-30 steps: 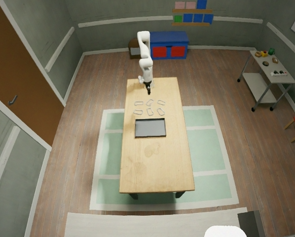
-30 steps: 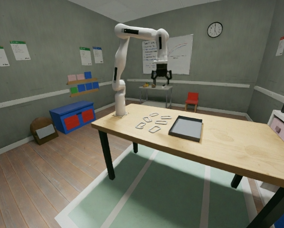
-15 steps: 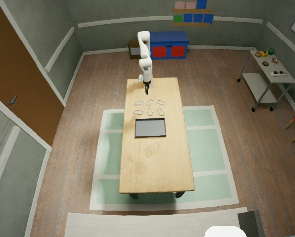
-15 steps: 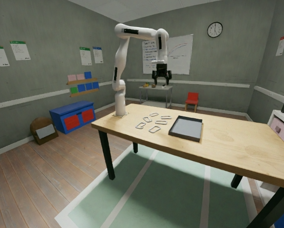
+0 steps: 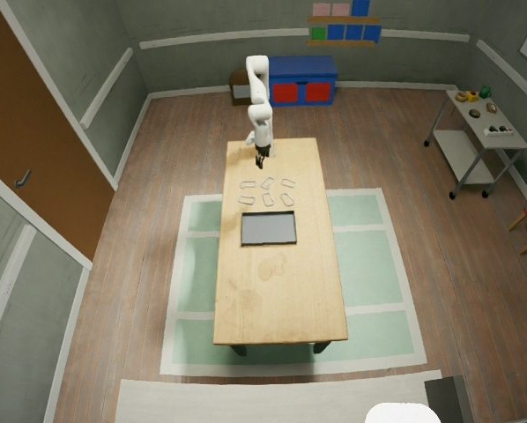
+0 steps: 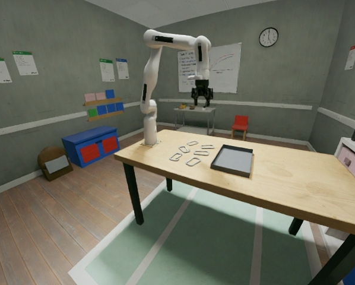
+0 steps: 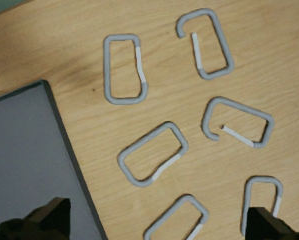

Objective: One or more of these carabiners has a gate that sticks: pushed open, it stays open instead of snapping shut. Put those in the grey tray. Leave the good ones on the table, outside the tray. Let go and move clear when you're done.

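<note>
Several grey carabiners (image 5: 247, 181) (image 6: 201, 152) lie in two rows on the wooden table (image 5: 278, 291) (image 6: 294, 174), beside the grey tray (image 5: 268, 227) (image 6: 233, 159) (image 7: 24, 150). In the wrist view, two carabiners show a gate swung inward with a gap: one at top right (image 7: 225, 45) and one at mid right (image 7: 244, 108). Two others near the tray (image 7: 107, 65) (image 7: 146, 141) have shut gates. Two more are cut off at the bottom edge. The tray is empty. My gripper (image 5: 259, 162) (image 6: 202, 103) (image 7: 158, 223) is open and empty, hanging high above the carabiners.
The arm's base (image 6: 149, 135) stands on the table's far end. A blue and red chest (image 5: 302, 80), a wheeled cart (image 5: 478, 131) and a red chair (image 6: 240, 124) stand on the floor, away from the table.
</note>
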Motion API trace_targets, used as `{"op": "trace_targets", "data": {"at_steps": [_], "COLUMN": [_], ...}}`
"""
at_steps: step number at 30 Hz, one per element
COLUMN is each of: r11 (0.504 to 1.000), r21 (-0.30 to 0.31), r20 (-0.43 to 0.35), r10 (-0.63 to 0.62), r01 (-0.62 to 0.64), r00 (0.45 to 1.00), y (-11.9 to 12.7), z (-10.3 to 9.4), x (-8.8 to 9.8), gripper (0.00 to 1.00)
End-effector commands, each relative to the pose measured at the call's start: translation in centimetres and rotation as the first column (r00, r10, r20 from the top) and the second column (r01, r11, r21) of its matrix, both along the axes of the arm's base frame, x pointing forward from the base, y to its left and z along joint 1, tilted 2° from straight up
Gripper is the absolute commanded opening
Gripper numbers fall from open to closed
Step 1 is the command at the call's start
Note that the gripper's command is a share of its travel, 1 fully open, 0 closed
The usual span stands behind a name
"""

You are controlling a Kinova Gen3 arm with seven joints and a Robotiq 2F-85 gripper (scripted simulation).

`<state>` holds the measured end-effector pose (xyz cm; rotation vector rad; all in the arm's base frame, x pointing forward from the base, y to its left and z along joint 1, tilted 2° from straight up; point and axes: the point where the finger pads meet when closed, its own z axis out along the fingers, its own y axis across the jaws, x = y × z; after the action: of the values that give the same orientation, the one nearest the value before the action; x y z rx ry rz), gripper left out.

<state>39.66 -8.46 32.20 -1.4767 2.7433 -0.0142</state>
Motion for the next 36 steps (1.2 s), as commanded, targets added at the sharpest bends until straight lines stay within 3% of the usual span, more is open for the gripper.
{"op": "trace_targets", "data": {"at_steps": [1, 9, 10, 26, 27, 36], "r11": [0.999, 0.999, 0.999, 0.999, 0.999, 0.999], "r21": [-0.006, -0.006, -0.006, -0.006, -0.005, -0.005], "r20": [0.000, 0.000, 0.000, 0.000, 0.000, 0.000], "r10": [-0.033, -0.033, -0.034, -0.034, -0.037, -0.037], "r01": [0.033, 0.033, 0.034, 0.034, 0.037, 0.037], "r00": [0.999, 0.999, 0.999, 0.999, 0.999, 0.999], "y": [0.1, 0.1, 3.6, 3.6, 7.1, 7.1], "z": [0.1, 0.1, -4.4, -4.4, -8.9, -8.9], "x": [0.0, 0.0, -1.8, -1.8, -3.5, -3.5], "gripper": [1.00, 1.00, 1.00, 1.00, 1.00, 1.00]}}
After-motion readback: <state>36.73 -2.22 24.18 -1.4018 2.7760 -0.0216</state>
